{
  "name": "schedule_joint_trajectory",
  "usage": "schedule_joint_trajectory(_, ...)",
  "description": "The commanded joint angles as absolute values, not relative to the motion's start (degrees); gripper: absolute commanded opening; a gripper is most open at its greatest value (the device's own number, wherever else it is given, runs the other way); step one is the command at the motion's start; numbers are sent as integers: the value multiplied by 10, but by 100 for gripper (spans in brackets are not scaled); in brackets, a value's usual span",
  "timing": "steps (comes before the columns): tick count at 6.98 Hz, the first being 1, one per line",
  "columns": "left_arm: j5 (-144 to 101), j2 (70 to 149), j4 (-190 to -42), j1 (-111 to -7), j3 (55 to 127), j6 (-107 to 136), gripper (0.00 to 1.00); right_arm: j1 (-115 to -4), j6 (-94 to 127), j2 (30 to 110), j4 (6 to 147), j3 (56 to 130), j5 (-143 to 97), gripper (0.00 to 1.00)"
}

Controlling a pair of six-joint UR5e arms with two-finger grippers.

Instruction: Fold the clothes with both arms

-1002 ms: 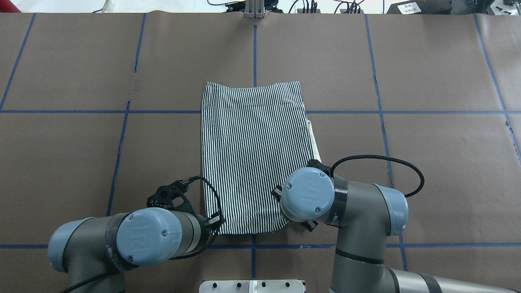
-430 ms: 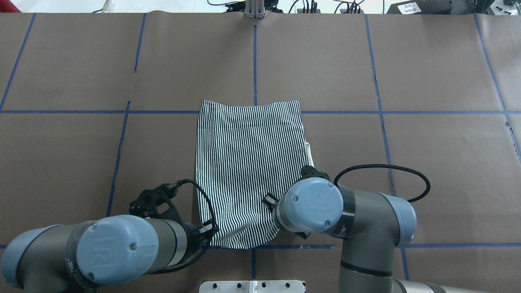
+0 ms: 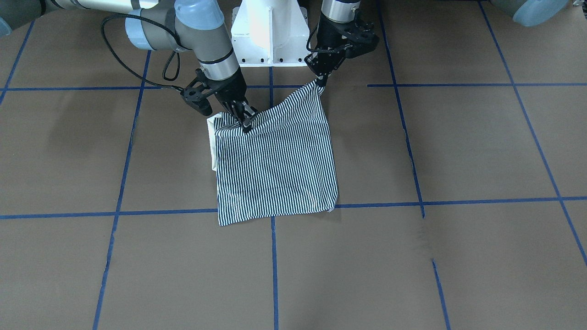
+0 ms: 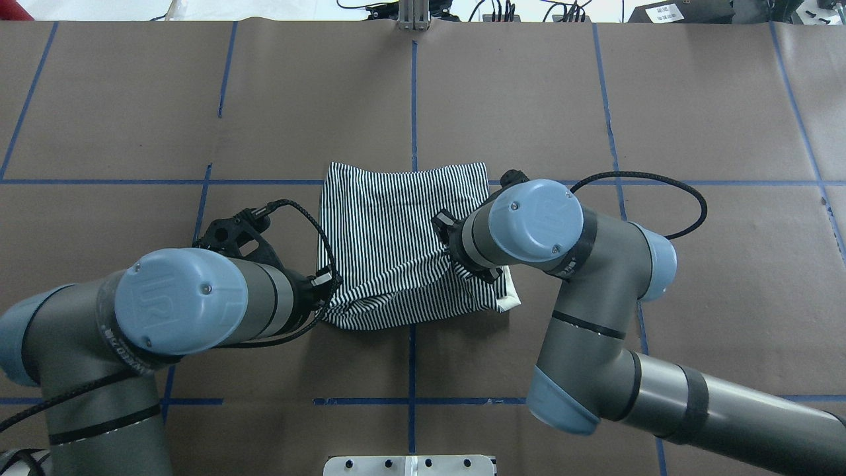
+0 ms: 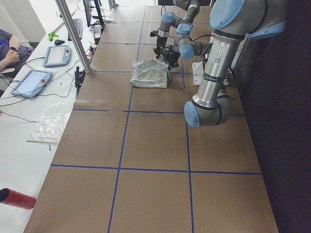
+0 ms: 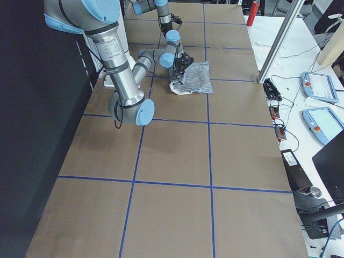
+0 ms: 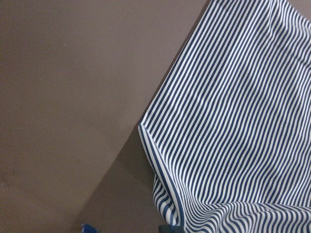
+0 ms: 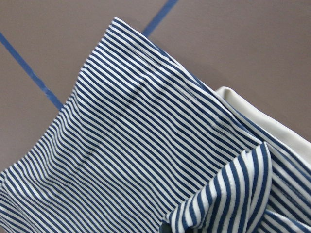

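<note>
The left gripper (image 3: 320, 84) was clamped on one robot-side corner of the shirt (image 3: 277, 169), with the cloth drawn up into a peak. The right gripper (image 3: 246, 122) was clamped on the other robot-side corner. The shirt lay mid-table (image 3: 458, 151) as a narrow panel, with cream trim (image 3: 211, 145) at one edge. Assessment: side folds complete; the end-over-end fold was under way, not yet laid down. No container was visible.

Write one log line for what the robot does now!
phase: fold | left end effector: shut on polo shirt corner | right end effector: shut on polo shirt edge
</note>
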State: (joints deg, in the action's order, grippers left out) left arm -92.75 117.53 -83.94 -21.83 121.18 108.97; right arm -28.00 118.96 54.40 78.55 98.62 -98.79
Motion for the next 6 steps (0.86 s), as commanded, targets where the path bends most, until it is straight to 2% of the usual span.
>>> schedule_joint_trajectory(1, -926, 1190, -888, -243, 1140, 1071, 0, -307, 1181, 474, 747, 881, -989, 0)
schedule_joint_trajectory(3, -927, 1194, -929, -275, 1106, 1071, 0, -322, 1165, 468, 683, 823, -985, 0)
schedule_joint_trajectory(4, -928, 1209, -956, -290, 1066, 1071, 0, -330, 1159, 467, 683, 816, -985, 0)
schedule_joint_trajectory(6, -939, 1216, -962, -305, 1057, 1071, 0, -330, 1150, 467, 683, 814, -985, 0)
